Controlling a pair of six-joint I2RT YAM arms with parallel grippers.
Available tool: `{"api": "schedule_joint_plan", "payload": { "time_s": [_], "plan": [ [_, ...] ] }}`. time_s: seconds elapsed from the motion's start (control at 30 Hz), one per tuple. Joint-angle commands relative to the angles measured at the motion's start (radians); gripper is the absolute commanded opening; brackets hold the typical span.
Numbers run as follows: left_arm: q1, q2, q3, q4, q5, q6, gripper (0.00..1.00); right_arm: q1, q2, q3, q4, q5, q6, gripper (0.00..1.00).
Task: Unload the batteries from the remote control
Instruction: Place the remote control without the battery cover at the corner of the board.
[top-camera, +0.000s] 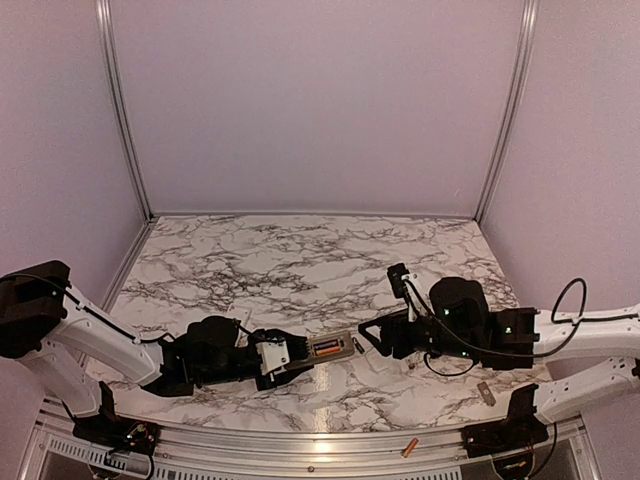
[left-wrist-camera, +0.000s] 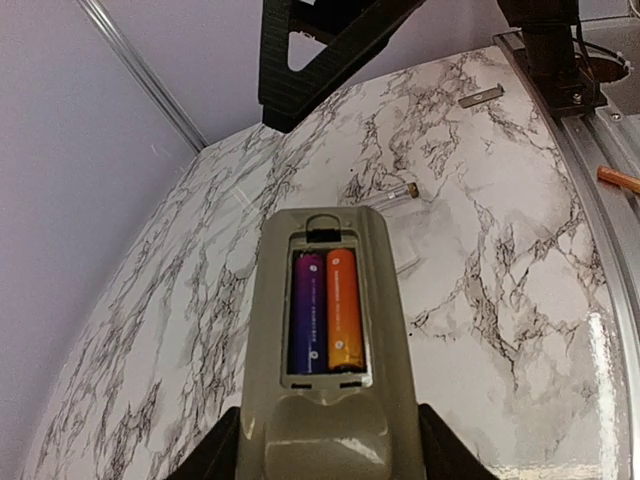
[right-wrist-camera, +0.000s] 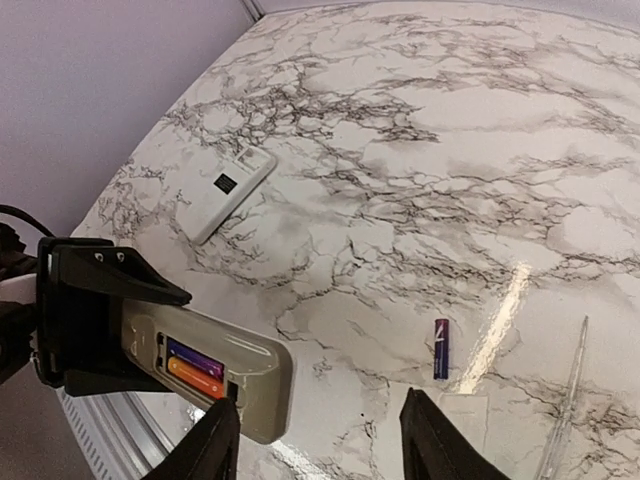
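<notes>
Two batteries (left-wrist-camera: 325, 312) lie in the remote control (top-camera: 330, 348), clamped by the left gripper (left-wrist-camera: 325, 455) at nine o'clock; the open right gripper (right-wrist-camera: 320, 440), at its three o'clock, should lever one end up.

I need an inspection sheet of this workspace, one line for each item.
Surface: marble table, glossy.
Job's things: remote, cover off, two batteries inside; purple battery loose on table; orange battery on near rail.
Clutter: white flat device; clear cover piece.
Grippers: left gripper shut on remote; right gripper open, empty.
Cables: black cable looped beside right arm.
Surroundings: plain walls, metal corner posts.
</notes>
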Motion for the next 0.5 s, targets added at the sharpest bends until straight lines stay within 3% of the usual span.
{"api": "schedule_joint_plan", "payload": {
  "time_s": [0.0, 0.47],
  "plan": [
    [-0.006, -0.024, 0.018, -0.018, 0.099, -0.09, 0.0, 0.005, -0.03, 0.04, -0.199, 0.138, 0.011, 0.54],
    [-0.025, 0.098, 0.019, -0.013, 0.185, -0.237, 0.0, -0.01, 0.037, 0.071, -0.477, 0.318, 0.086, 0.66]
  ]
}}
